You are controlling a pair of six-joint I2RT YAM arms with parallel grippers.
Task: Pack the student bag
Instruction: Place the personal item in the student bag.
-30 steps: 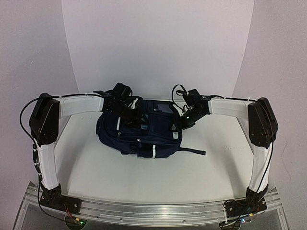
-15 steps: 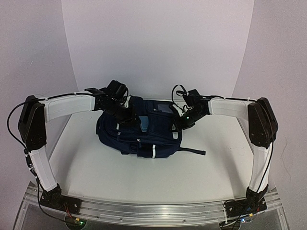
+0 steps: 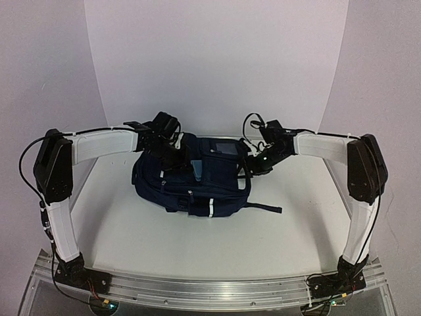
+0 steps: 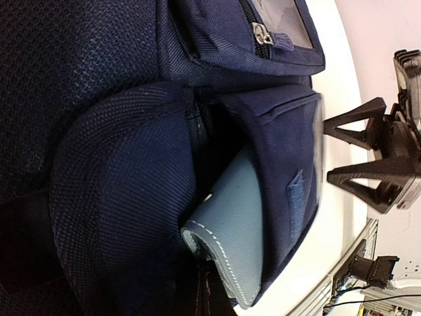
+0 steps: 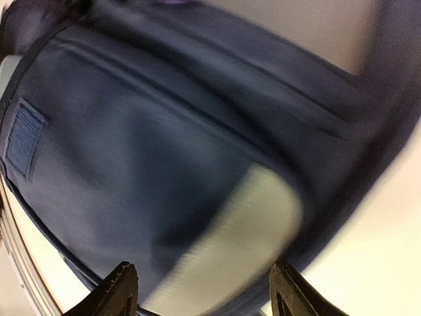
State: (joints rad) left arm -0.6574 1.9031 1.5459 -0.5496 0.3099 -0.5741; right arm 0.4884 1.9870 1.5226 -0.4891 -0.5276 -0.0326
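The student bag (image 3: 191, 181) lies on its side in the middle of the table, navy with white stripes. My left gripper (image 3: 173, 157) rests on its top left. In the left wrist view its dark fingers (image 4: 206, 296) stand close together at the edge of a light blue pouch (image 4: 247, 224). The pouch sticks halfway out of an open pocket of the bag (image 4: 105, 197) and also shows from above (image 3: 196, 170). My right gripper (image 3: 255, 164) is open at the bag's right end. Its view is blurred, with the gripper (image 5: 204, 293) over the bag's pale patch (image 5: 247, 230).
A bag strap (image 3: 264, 208) trails onto the white table (image 3: 197, 243) to the right. An aluminium rail (image 3: 210, 286) runs along the near edge. A curved white backdrop stands behind. The right gripper (image 4: 327, 146) shows in the left wrist view beside the bag.
My left gripper drew back left over the bag, uncovering the light blue pouch, then shifted slightly right again. My right gripper has lifted a little up and to the right.
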